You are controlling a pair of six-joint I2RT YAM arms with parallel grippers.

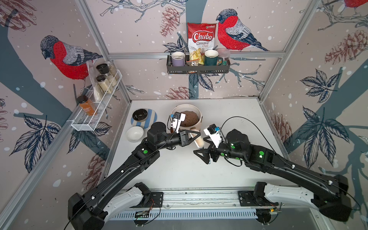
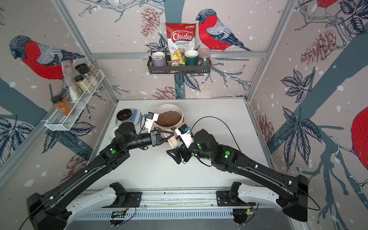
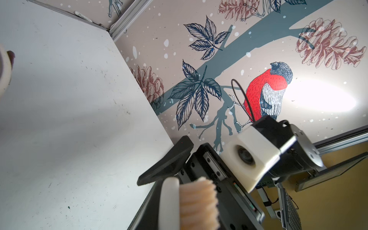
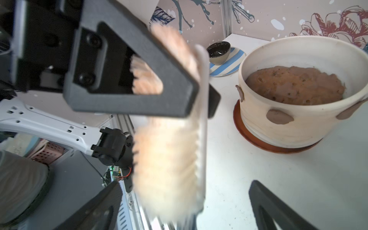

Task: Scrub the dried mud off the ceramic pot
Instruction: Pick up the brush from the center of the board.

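The cream ceramic pot (image 1: 196, 111) (image 2: 159, 110) (image 4: 298, 127) stands on a brown saucer (image 4: 256, 141) at the back of the table, filled with brown soil. Dried mud patches (image 4: 279, 116) (image 4: 242, 93) (image 4: 348, 112) stick to its outer wall. In front of the pot, my left gripper (image 1: 196, 135) (image 2: 168, 135) (image 4: 199, 99) is shut on a white brush with peach bristles (image 1: 199, 141) (image 2: 173, 143) (image 3: 189, 205) (image 4: 169, 159). My right gripper (image 1: 202, 147) (image 2: 176, 149) (image 4: 185, 209) is open, its fingers standing on either side of the brush's free end.
A black bowl (image 1: 140, 115) sits on a blue-striped plate (image 1: 152, 119) left of the pot, with a white bowl (image 1: 134, 133) nearer. A wire rack (image 1: 97, 107) hangs on the left wall, a black shelf (image 1: 198, 68) on the back wall.
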